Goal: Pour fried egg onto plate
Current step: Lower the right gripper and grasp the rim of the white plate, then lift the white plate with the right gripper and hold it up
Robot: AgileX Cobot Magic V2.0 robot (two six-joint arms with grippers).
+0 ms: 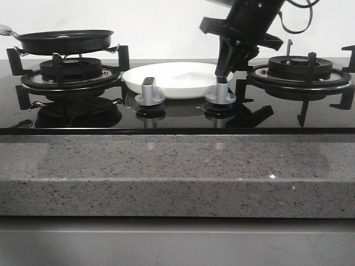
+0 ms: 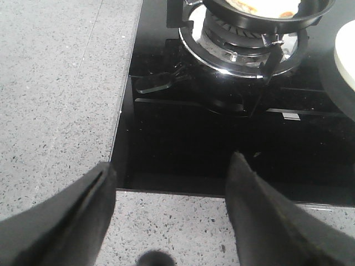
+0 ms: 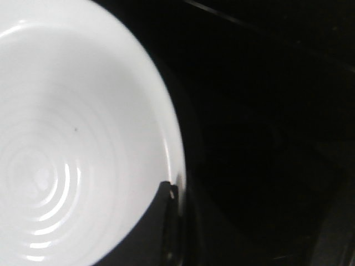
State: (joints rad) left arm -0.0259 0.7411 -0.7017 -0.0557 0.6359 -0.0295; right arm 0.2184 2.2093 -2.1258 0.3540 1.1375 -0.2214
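— Since nothing had been poured yet, how far along were you?

— Barely begun, by my judgement. The worktop [image 1: 177, 177] carried the black hob [image 1: 177, 123], and the frying pan [image 1: 65, 41] sat on the left burner [image 1: 70, 71], untouched by either of my arms. The plate [image 1: 176, 78] lay bare on the glass between the two burners, behind the two knobs [image 1: 150, 92].

— And your arms?

— My right gripper [image 1: 227, 69] hung down at the plate's right rim; in its wrist view one dark finger [image 3: 166, 221] stood just inside that rim. Whether those jaws were wide or closed on the rim I could not tell. My left gripper [image 2: 172, 216] hovered over the worktop's front edge with its jaws wide and holding nothing, well apart from the pan.

— The egg itself?

— The fried egg [image 2: 266, 6] lay flat in the pan, white with an orange patch, only partly seen. Lifting, tilting and pouring were all left to do.
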